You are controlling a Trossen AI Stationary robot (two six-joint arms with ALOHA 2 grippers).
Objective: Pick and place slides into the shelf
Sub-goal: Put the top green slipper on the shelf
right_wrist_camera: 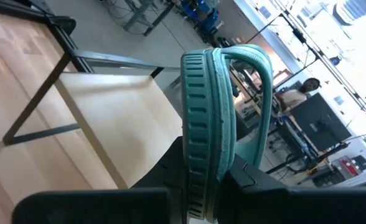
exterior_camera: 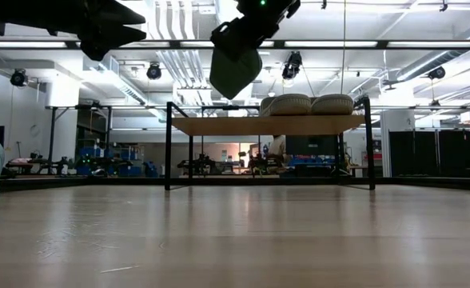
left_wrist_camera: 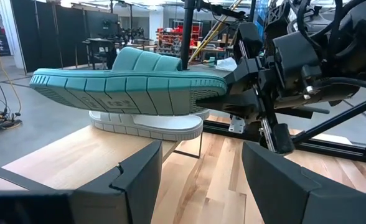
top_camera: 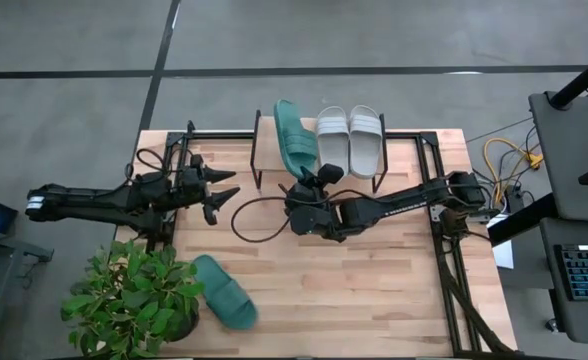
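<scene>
My right gripper (top_camera: 314, 180) is shut on a teal slide (top_camera: 294, 138), which it holds over the left part of the shelf (top_camera: 269, 160). Two grey slides (top_camera: 350, 140) lie side by side, soles down, on the right part of the shelf board; they also show in the low view (exterior_camera: 307, 104). The second teal slide (top_camera: 224, 292) lies on the table at the near left, beside the plant. My left gripper (top_camera: 222, 190) is open and empty, left of the shelf, and its fingers show in the left wrist view (left_wrist_camera: 201, 168). My right gripper pinches the teal slide's toe end (right_wrist_camera: 206, 186) between its two fingers, one on the sole and one on the footbed. The fingers come from the table's near side, along the slide. The slide is lifted clear above the shelf board (exterior_camera: 235, 68), tilted but mostly sole down, its heel toward the far edge.
A potted plant (top_camera: 134, 300) stands at the table's near left corner. A black cable loop (top_camera: 259, 222) hangs from my right arm above the table in front of the shelf. Black frame rails (top_camera: 444, 250) run along the table's sides. A person (right_wrist_camera: 295, 93) sits beyond the table.
</scene>
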